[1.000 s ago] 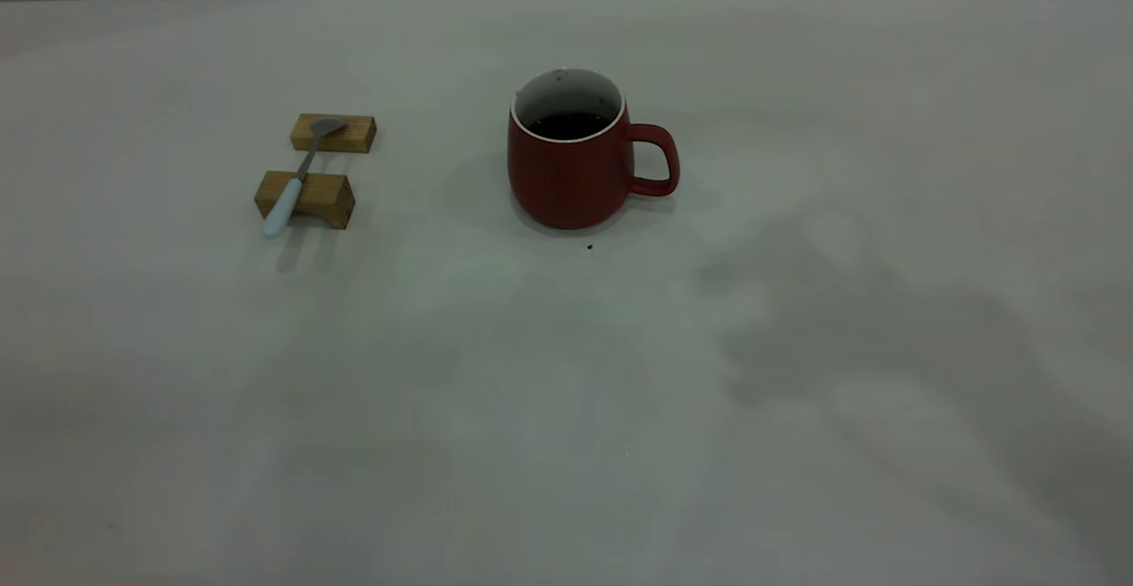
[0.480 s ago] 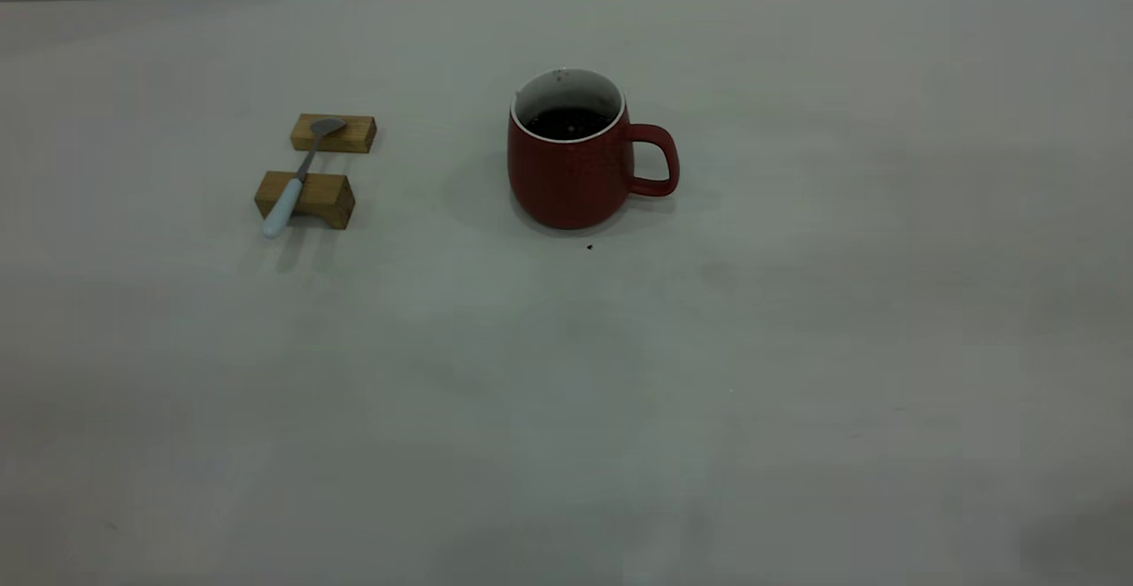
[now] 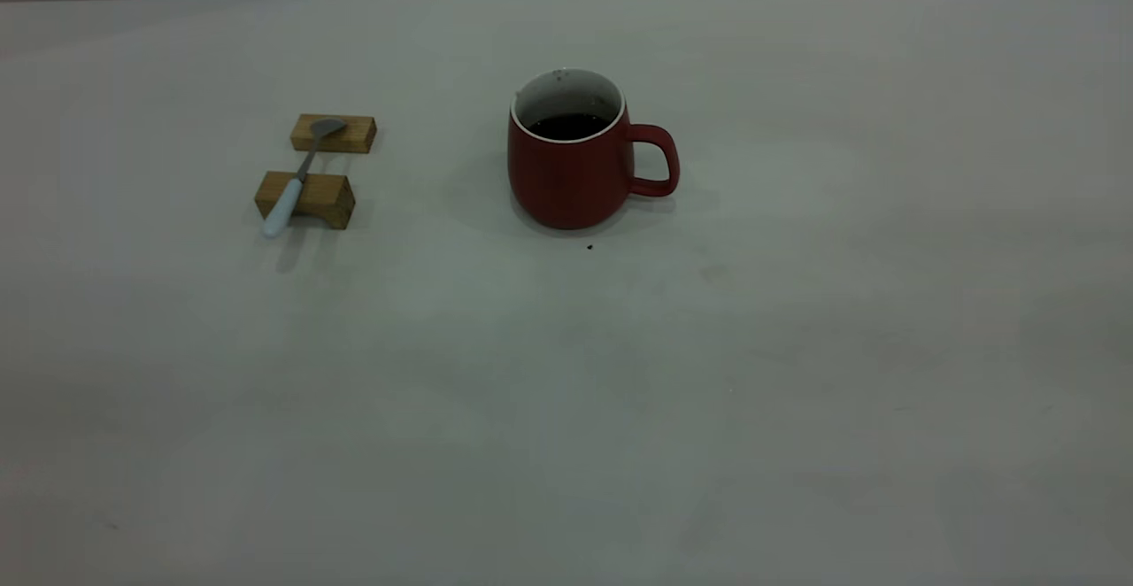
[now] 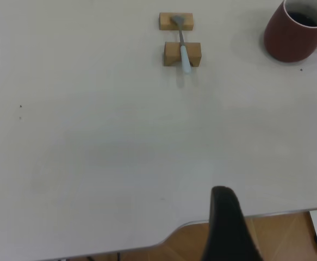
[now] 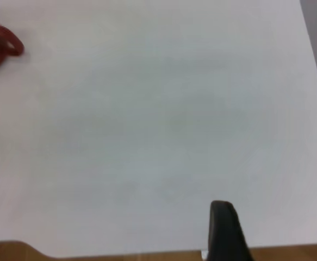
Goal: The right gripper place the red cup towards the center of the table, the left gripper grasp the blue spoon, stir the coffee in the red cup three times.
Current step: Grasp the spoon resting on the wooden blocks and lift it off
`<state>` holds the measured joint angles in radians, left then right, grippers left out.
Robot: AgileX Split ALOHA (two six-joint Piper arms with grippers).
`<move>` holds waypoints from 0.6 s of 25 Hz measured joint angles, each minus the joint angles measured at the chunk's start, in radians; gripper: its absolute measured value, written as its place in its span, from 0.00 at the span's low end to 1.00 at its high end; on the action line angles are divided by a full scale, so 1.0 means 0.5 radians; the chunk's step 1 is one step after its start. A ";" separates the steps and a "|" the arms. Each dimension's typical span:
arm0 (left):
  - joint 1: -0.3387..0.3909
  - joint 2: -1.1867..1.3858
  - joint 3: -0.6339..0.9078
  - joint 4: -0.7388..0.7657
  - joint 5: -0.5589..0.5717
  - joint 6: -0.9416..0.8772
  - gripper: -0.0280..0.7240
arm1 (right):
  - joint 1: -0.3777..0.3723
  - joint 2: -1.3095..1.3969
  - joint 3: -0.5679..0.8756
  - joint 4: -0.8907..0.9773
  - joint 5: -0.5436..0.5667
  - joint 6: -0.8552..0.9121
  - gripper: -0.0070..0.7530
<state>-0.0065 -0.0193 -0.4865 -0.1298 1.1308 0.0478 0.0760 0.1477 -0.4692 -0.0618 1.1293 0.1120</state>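
Observation:
The red cup (image 3: 571, 170) stands upright near the middle of the table (image 3: 566, 409), handle to the right, with dark coffee (image 3: 566, 126) inside. The blue spoon (image 3: 290, 189) lies across two wooden blocks, left of the cup. Neither gripper shows in the exterior view. In the left wrist view the left gripper (image 4: 223, 191) is open, one finger showing as a dark wedge, at the table's near edge, far from the spoon (image 4: 184, 54) and the cup (image 4: 294, 38). The right gripper (image 5: 222, 205) looks the same, open and empty, far from the cup (image 5: 0, 46).
Two tan wooden blocks (image 3: 334, 134) (image 3: 305, 199) carry the spoon. A tiny black speck (image 3: 589, 247) lies just in front of the cup. The table's near edge and a wooden floor (image 4: 288, 239) show under the left gripper.
A large arm shadow on the table's right side has drawn away and faded. The cup and the spoon have not moved.

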 joint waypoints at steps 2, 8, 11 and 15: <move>0.000 0.000 0.000 0.000 0.000 0.000 0.75 | 0.011 -0.057 0.000 -0.006 0.000 0.011 0.68; 0.000 0.000 0.000 0.000 0.000 0.000 0.75 | 0.011 -0.252 0.000 -0.008 0.002 0.014 0.68; 0.000 0.000 0.000 0.000 0.000 -0.002 0.75 | 0.011 -0.255 0.000 -0.008 0.002 0.014 0.68; 0.000 0.000 0.000 0.000 0.000 -0.002 0.75 | 0.011 -0.255 0.000 -0.010 0.002 0.014 0.68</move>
<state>-0.0065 -0.0193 -0.4865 -0.1298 1.1308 0.0468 0.0813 0.0201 -0.4692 -0.0666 1.1302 0.1191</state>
